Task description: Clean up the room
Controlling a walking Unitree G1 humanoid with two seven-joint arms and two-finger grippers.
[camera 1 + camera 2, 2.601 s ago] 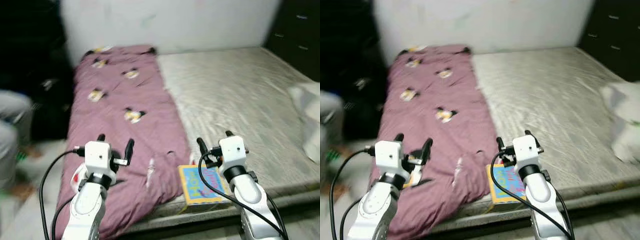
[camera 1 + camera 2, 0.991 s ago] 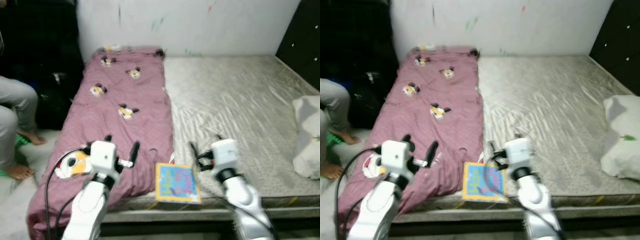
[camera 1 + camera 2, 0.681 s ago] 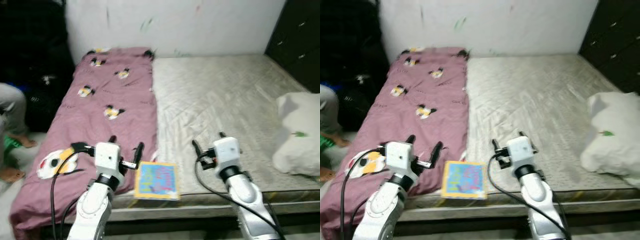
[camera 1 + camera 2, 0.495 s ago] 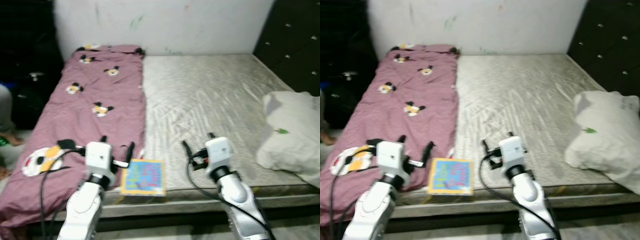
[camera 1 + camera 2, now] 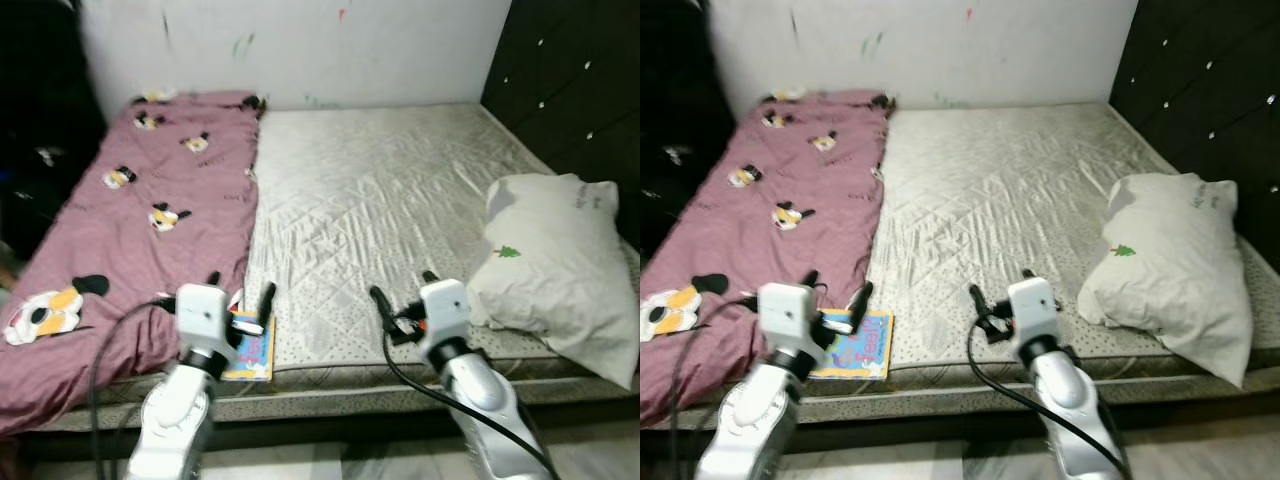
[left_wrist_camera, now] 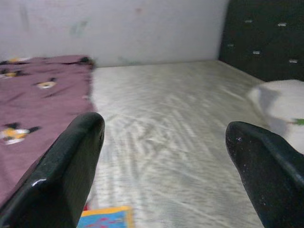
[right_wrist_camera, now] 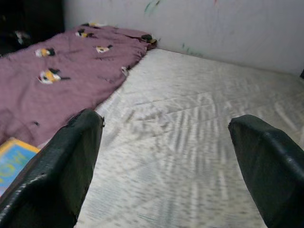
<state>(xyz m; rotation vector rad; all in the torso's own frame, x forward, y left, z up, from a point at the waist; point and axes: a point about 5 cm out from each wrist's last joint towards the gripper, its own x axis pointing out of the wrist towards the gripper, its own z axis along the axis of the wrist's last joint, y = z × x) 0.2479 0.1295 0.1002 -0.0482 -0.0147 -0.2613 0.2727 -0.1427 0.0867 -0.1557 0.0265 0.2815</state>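
Note:
A colourful picture book (image 5: 854,346) lies flat at the front edge of the grey mattress (image 5: 380,190), partly behind my left gripper (image 5: 240,296). That gripper hangs open just above the book. My right gripper (image 5: 401,294) is open too, over the mattress's front edge, right of the book. A purple blanket with cartoon mice (image 5: 140,200) covers the bed's left strip. A white pillow (image 5: 550,260) lies at the right edge. The left wrist view catches a corner of the book (image 6: 107,217); the right wrist view has the book (image 7: 12,161) at its edge.
A white wall (image 5: 300,45) stands behind the bed. A dark tufted headboard (image 5: 580,90) runs along the right side. Dark things (image 5: 40,160) sit on the floor left of the bed. Bare mattress stretches between blanket and pillow.
The camera has swung right: the bed and book slid left in view, the pillow came fully into sight, and the seated person at the left dropped out. Both grippers stay open.

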